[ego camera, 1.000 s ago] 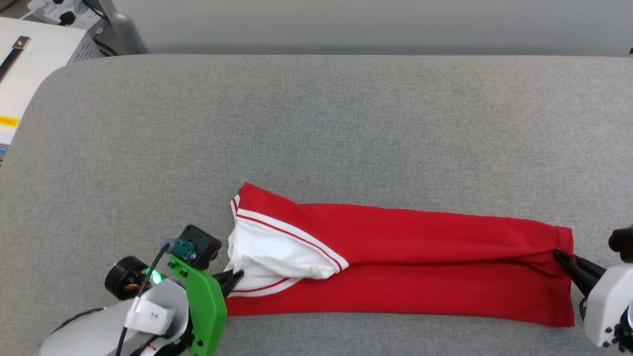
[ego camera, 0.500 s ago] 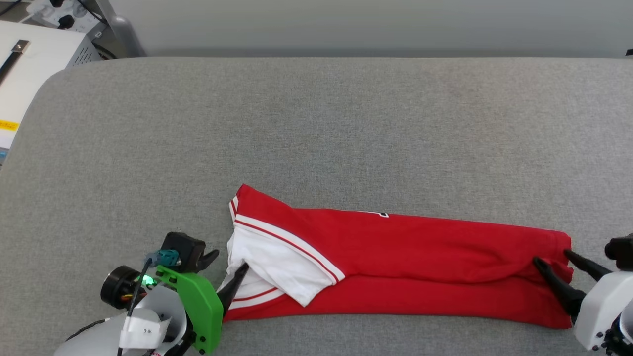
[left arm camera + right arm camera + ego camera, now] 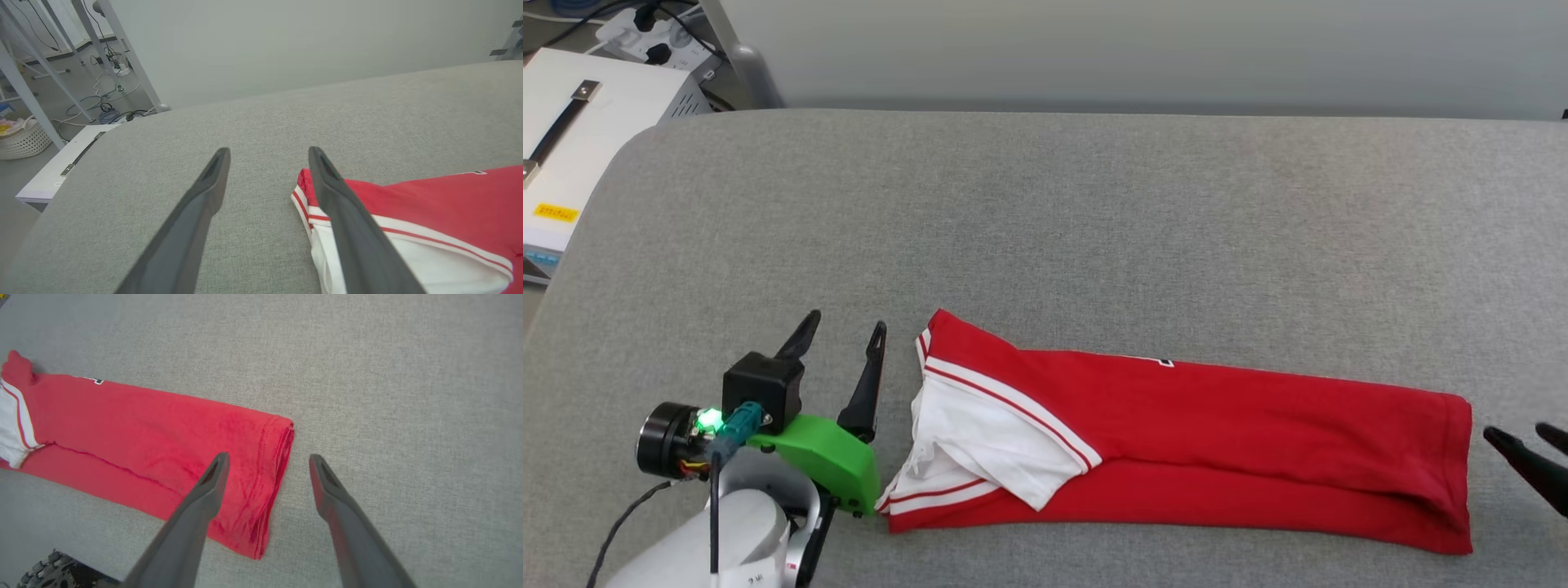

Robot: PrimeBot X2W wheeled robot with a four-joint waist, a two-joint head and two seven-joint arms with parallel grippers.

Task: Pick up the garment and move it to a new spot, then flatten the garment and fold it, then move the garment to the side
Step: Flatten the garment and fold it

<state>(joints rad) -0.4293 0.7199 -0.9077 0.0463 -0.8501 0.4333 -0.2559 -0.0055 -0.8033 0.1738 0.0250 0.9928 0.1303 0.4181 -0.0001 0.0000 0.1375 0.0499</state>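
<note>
Garment [image 3: 1217, 441]: long folded red strip, flat on the worktop's [image 3: 1045, 212] near side — white sleeve at its left end.
Left hand [image 3: 846, 320]: spread apart, empty, just beside the sleeve.
Right hand [image 3: 1515, 431]: spread apart, empty — at the hem end.

Place: looked like a robotics lab.
Evidence: grey padded bench [image 3: 1045, 204], floor cables [image 3: 106, 116], metal frame legs [image 3: 134, 61], white equipment case [image 3: 613, 131].

Your left end effector [image 3: 846, 320] wore two dark, tapering fingers [image 3: 862, 388]. Behind them you had a black box [image 3: 762, 382], a green bracket [image 3: 829, 461], a glowing green lamp [image 3: 709, 420], a teal plug [image 3: 737, 422] on a black cable [image 3: 713, 523] and a pale forearm [image 3: 743, 531].
</note>
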